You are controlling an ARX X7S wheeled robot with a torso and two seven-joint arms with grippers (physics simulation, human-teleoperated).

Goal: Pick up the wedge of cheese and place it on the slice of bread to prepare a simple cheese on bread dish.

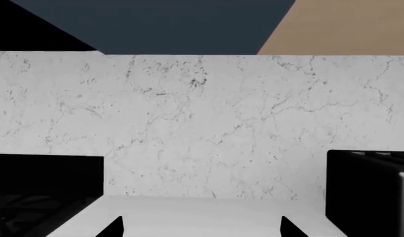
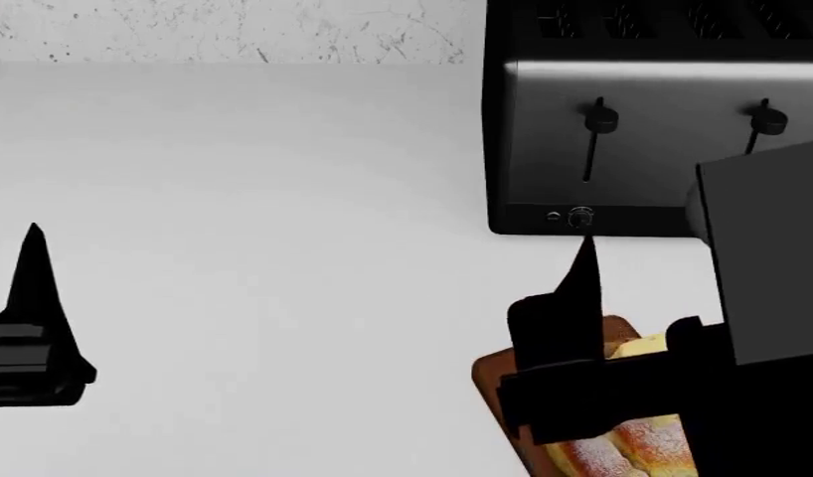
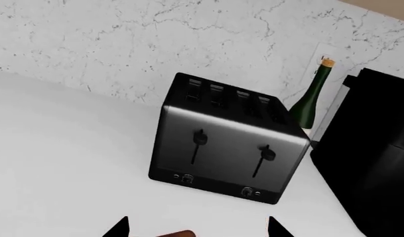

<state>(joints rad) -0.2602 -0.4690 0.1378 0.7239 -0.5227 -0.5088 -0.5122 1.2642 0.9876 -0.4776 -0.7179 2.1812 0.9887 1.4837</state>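
Observation:
The slice of bread, a golden floured loaf, lies on a reddish-brown wooden board at the front right of the white counter. A pale yellow piece that looks like the wedge of cheese shows at the loaf's far side, mostly hidden by my right arm. My right gripper hovers over the board's far end. It is open, with only counter and the board's tip between its fingertips. My left gripper stands open far to the left over bare counter.
A black and steel toaster stands just behind the board against the marble wall. A green bottle and a black appliance are to its right. A dark cooktop lies left of the left gripper.

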